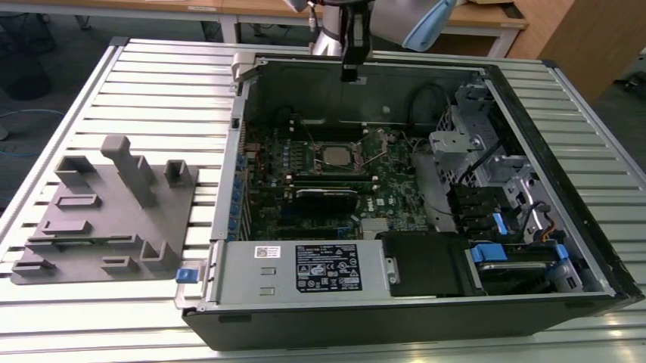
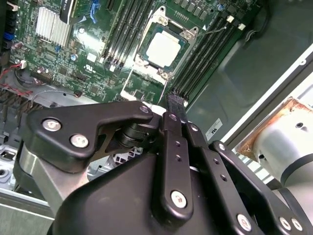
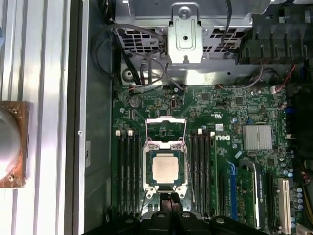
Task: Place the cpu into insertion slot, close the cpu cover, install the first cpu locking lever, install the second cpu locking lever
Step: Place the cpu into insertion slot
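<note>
Centrally, an open computer case lies on a slatted metal tabletop; its green board faces up. The cpu, a dull silver square, sits in the insertion slot; the cpu cover stands swung open at one edge of the slot, with board showing through its cut-out. Long black memory slots flank the socket on both sides; a finned heatsink and a metal drive cage with loose cables lie farther off. The tool hangs above the board near the slot's edge opposite the raised cover, touching nothing; its fingers are pressed together and hold nothing. On the exterior view's left, a grey fixture block rests beside the case; a labelled power supply fills the case's near end.
</note>
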Action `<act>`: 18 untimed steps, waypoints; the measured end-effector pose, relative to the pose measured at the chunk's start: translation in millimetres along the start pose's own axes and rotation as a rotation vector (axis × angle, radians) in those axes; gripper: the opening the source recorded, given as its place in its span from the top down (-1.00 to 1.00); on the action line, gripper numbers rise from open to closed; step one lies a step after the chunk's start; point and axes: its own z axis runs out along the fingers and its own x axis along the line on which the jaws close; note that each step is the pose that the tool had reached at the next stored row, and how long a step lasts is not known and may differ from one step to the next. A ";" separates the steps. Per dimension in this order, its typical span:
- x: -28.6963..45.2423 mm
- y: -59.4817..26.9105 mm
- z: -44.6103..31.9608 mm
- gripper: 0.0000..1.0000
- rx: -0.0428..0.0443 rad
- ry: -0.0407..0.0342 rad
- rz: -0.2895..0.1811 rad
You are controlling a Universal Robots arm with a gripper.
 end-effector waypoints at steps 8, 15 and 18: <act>0.1 -0.6 7.8 0.80 -0.0001 0.0001 0.000; 0.1 -1.1 14.7 0.80 0.0000 0.0001 0.000; 0.1 -1.4 17.5 0.80 0.0000 0.0000 0.000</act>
